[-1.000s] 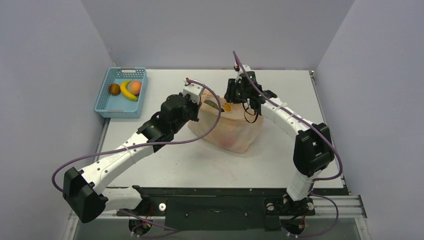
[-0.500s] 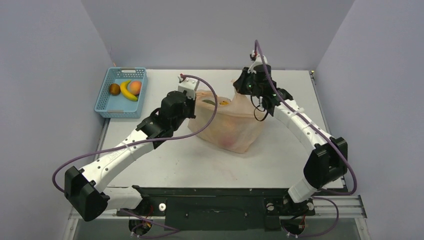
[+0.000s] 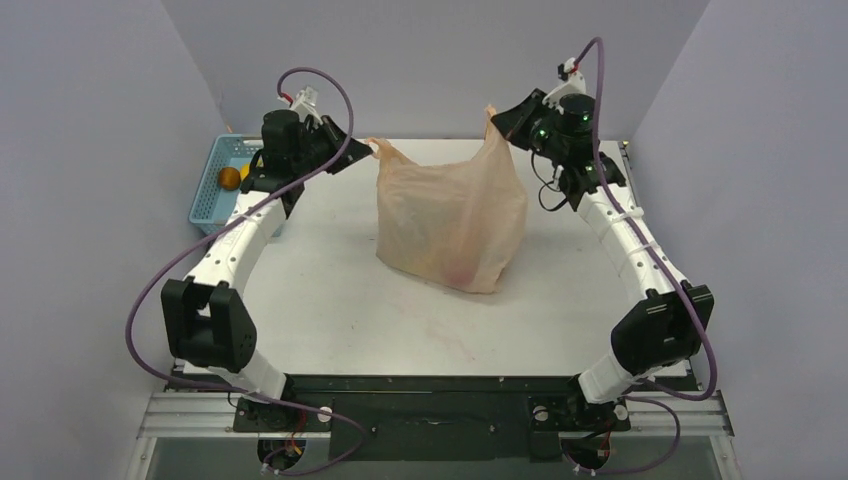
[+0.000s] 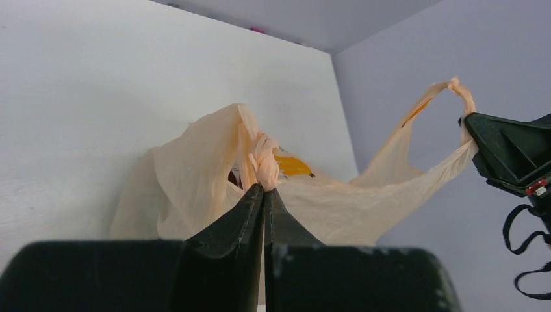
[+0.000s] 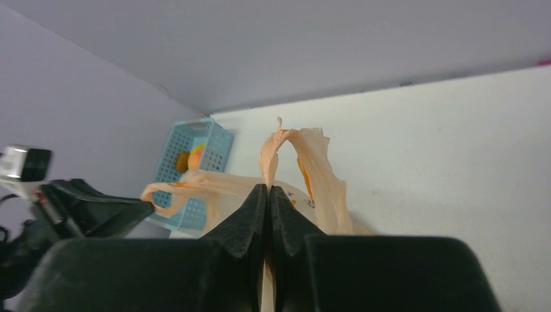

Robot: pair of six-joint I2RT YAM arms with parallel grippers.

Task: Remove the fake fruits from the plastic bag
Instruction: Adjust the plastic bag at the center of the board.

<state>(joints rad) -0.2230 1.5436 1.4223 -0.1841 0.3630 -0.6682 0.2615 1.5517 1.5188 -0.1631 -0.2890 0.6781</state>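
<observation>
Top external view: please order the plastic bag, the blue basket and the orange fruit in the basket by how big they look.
1. plastic bag, largest.
2. blue basket, partly hidden behind the left arm.
3. orange fruit, smallest.

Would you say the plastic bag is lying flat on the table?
No, the plastic bag stands upright, pinched at its top corners by the left gripper and right gripper.
</observation>
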